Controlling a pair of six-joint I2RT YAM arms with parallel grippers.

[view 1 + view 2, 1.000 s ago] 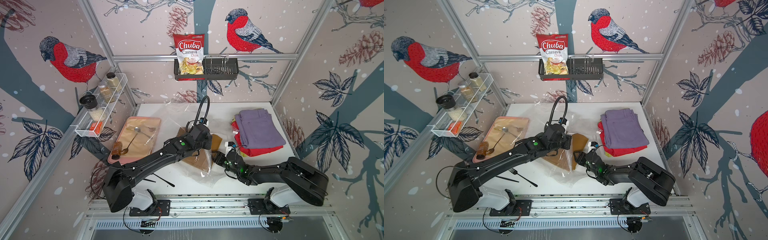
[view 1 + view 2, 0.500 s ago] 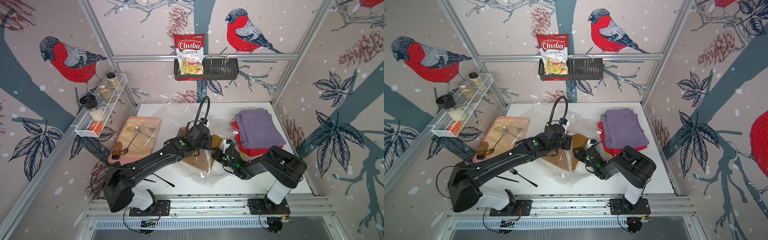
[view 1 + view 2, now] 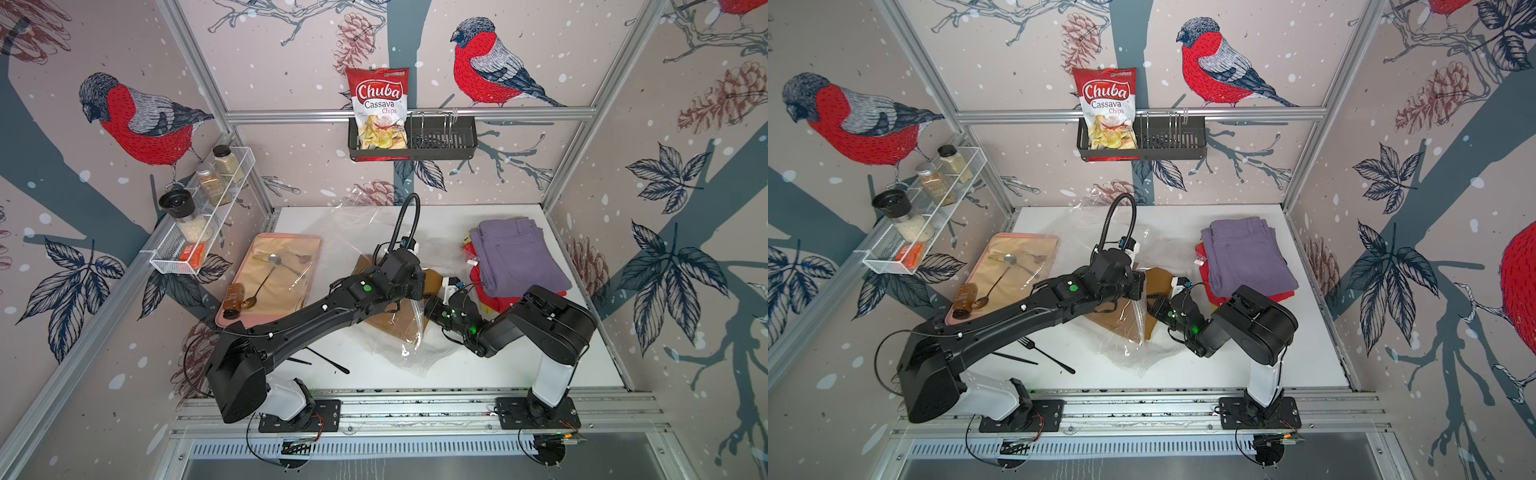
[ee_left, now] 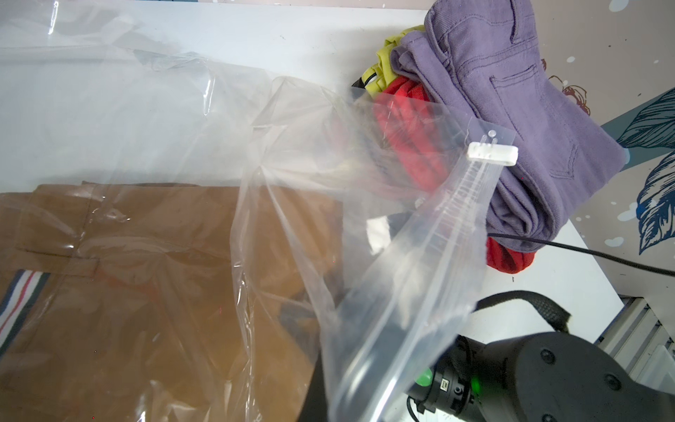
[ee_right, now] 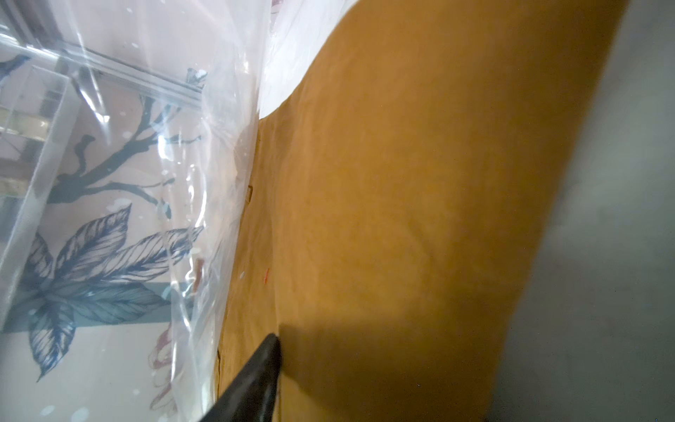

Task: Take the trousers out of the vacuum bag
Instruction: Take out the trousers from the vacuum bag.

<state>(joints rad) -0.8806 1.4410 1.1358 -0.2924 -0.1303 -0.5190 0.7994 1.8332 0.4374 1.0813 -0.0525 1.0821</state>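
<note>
1. Where stuff is: the mustard-brown trousers (image 3: 395, 328) look like the last pair inside the vacuum bag (image 3: 409, 353), mid-table. The purple trousers (image 3: 519, 257), red trousers (image 3: 498, 296) and yellow-green trousers (image 4: 383, 69) are already stacked outside, far right, just beside the bag's mouth.
2. The left gripper (image 3: 417, 293) is pinched together. Going by the left wrist view, I'd say it's clamped on the bag's mouth edge. The zip strip (image 4: 456, 219) climbs from its white slider (image 4: 493, 153) up toward the camera, so the film is lifted.
3. The right gripper (image 3: 430, 307) pokes into that mouth from the right. One dark fingertip (image 5: 268, 350) sits against the mustard cloth. The jaws are still apart, closing but not biting yet.
4. To do this step well, get one finger under the folded edge and one on top, and grab cloth only, no film.
5. Then I'd pull right, low along the table (image 3: 498, 365) toward the stack, with the left holding the mouth up.
6. Watch out: the cloth is floppy. If it pinches a single layer, the pair probably unfolds and drags the bag along.
</note>
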